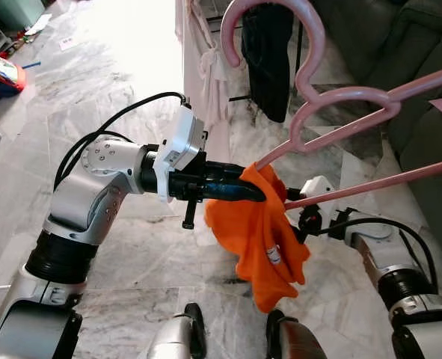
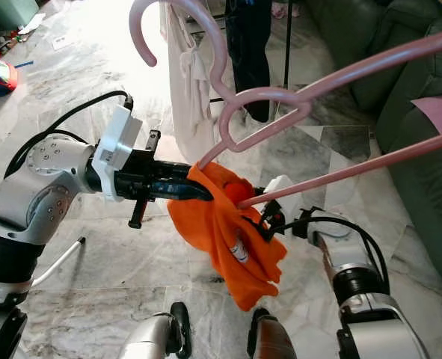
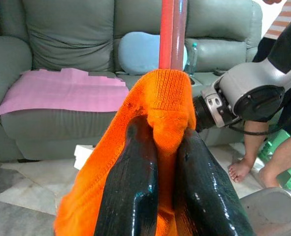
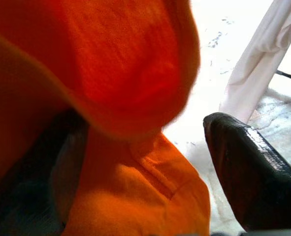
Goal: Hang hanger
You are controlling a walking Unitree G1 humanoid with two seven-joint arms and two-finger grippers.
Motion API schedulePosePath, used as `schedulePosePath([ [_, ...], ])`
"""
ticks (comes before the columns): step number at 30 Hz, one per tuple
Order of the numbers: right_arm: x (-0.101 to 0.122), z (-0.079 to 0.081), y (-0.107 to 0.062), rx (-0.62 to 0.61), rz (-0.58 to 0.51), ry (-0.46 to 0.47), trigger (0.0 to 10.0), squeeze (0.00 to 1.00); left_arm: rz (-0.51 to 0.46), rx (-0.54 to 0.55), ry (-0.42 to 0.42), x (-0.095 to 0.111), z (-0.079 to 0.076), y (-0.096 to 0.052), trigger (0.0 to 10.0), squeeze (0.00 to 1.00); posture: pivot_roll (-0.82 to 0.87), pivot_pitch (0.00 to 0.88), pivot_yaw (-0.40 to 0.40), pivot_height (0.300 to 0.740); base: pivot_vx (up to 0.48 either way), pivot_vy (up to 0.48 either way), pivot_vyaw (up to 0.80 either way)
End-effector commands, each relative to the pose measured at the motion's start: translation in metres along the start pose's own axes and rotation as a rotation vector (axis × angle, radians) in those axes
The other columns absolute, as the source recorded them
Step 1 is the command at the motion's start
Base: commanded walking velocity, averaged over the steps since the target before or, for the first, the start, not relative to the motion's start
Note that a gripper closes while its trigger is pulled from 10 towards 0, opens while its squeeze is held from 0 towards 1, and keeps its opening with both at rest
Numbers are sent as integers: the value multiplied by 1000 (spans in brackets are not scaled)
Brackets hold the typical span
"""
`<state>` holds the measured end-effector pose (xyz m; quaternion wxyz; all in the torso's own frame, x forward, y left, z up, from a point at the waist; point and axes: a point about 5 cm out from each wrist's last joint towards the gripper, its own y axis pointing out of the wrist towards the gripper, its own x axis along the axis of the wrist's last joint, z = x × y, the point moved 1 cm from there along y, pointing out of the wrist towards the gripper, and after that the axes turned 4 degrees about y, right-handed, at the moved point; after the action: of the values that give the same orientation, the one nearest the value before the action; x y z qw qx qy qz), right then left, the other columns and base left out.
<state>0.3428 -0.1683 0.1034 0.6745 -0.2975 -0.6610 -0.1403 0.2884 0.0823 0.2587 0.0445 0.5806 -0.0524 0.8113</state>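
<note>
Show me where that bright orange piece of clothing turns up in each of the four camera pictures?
Left eye view: orange garment hangs at centre, pinched by the left gripper.
Right eye view: it hangs at centre, below the pink hanger.
Left wrist view: it is bunched between the two black fingers.
Right wrist view: it is very close and blurred, beside one black finger.
Shared landmark: the pink hanger's bar.

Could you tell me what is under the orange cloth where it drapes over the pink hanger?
The hanger's arm runs under the cloth; the left tool pinches a fold there. The covered arm end is hidden.
</note>
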Motion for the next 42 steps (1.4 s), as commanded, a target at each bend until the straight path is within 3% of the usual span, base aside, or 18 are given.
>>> schedulePosePath([
  [1,-1,0,2,-21,-26,32,0,0,-18,-7,29,9,-3,-2,0,0,21,297,94,740,0,0,0],
  [6,2,1,13,-65,-55,33,0,0,-15,-14,25,11,-4,-2,0,0,33,295,101,740,0,0,0],
  [13,4,1,15,-66,-66,31,0,0,4,-17,17,9,-5,-3,0,0,34,297,103,740,0,0,0],
  [19,1,1,9,-51,-68,5,0,0,34,-1,8,0,-5,-6,0,0,30,296,101,740,0,0,0],
  [24,-6,7,-7,10,-63,-39,0,0,97,21,-9,-18,-4,-15,0,0,22,295,100,740,0,0,0],
  [27,-8,8,-15,23,-48,-55,0,0,90,9,-14,-16,-6,-14,0,0,21,294,102,740,0,0,0],
  [29,-10,7,-21,45,-28,-59,7608,0,86,0,-15,-14,-7,-13,0,0,21,295,102,740,0,0,0],
  [30,-10,7,-23,50,-21,-63,7608,0,86,-3,-13,-14,-7,-13,0,0,21,295,102,740,0,0,0],
  [31,-9,5,-24,44,-14,-75,10000,0,86,-3,-12,-14,-6,-13,0,0,20,295,103,740,0,0,0],
  [33,-5,1,-28,51,-12,-67,10000,55,87,-4,-10,-14,-5,-14,0,0,19,295,106,740,0,0,0],
  [34,0,-2,-30,45,-18,-66,10000,1000,89,-5,-8,-15,-5,-14,0,0,19,295,106,740,0,0,0],
  [40,5,-12,-36,14,0,-82,10000,1000,78,-35,-8,-9,-8,-11,0,0,25,294,106,740,0,0,0],
  [41,6,-15,-37,7,0,-71,10000,620,71,-45,-5,-6,-9,-10,0,0,28,294,105,740,0,0,0],
  [42,7,-16,-36,2,-2,-66,10000,620,68,-50,-3,-4,-9,-9,0,0,28,294,105,740,0,0,0],
])
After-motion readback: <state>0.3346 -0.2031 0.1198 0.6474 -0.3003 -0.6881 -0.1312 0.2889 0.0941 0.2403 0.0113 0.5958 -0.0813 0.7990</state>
